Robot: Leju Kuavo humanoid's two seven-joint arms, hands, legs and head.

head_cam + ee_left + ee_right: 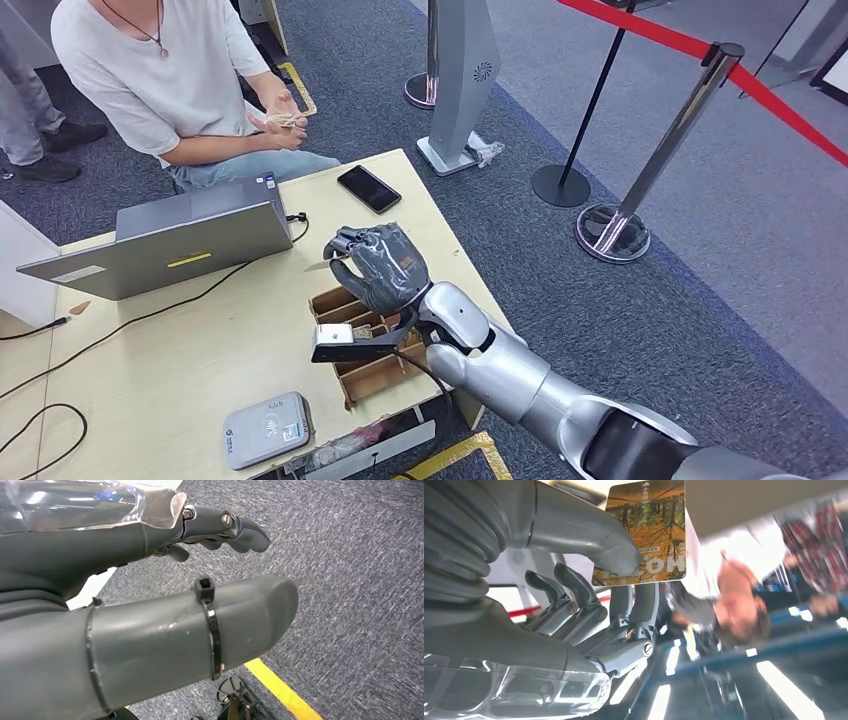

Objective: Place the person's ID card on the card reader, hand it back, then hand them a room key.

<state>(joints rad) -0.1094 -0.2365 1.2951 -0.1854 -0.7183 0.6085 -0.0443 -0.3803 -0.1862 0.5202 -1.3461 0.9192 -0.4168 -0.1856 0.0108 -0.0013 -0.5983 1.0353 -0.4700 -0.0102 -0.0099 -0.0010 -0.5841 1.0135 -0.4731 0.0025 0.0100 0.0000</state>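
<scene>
— Overhead, where's the right hand (378,265)?
— Raised above the brown cardboard divider box (372,345) on the pale wooden worktop (180,350), pinching something thin, probably the card.
— And its wrist camera?
— Thumb and fingers (644,605) clamp the autumn-forest printed room key card (644,527), held toward the seated person in a white shirt (170,75).
— Left wrist?
— Left hand (200,565) over grey carpet (360,590), fingers loosely apart, holding nothing.

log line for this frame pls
right hand: pinches room key card, raised over slotted card box | left hand: holds nothing, above floor | person: seated behind table, not reaching
</scene>
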